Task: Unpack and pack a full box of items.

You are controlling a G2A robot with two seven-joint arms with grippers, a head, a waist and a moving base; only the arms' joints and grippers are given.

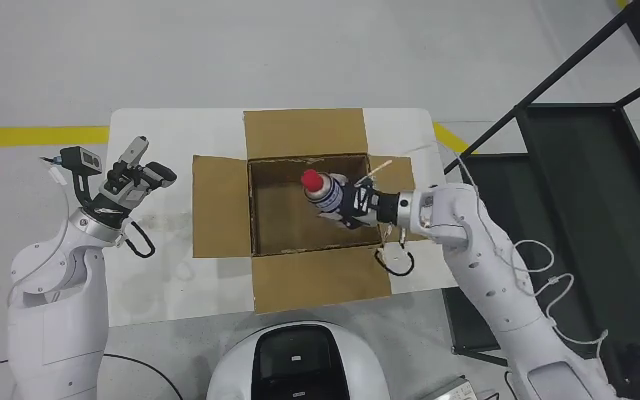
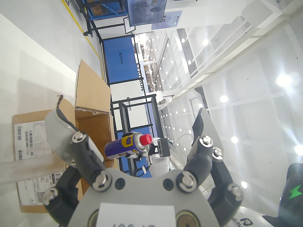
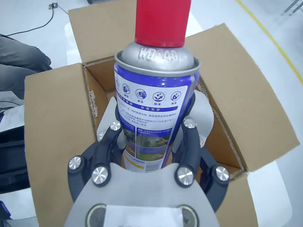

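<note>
With right gripper [image 3: 156, 111] pinching the red-capped spray can [image 3: 153, 79] low on its body above the open cardboard box [image 1: 285, 215], carry it slowly and clear of the splayed flaps [image 3: 236, 83], minding slip on smooth metal, and leave left gripper [image 1: 150, 163], spread wide, parked beside the box.

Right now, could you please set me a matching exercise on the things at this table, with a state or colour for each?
Column one: 1 spray can; 2 cap; 3 cardboard box; 4 left jaws.
Column two: a red; b flaps folded outward; c spread apart, empty; d gripped by the right jaws over the box.
Pairs: 1-d, 2-a, 3-b, 4-c.
</note>
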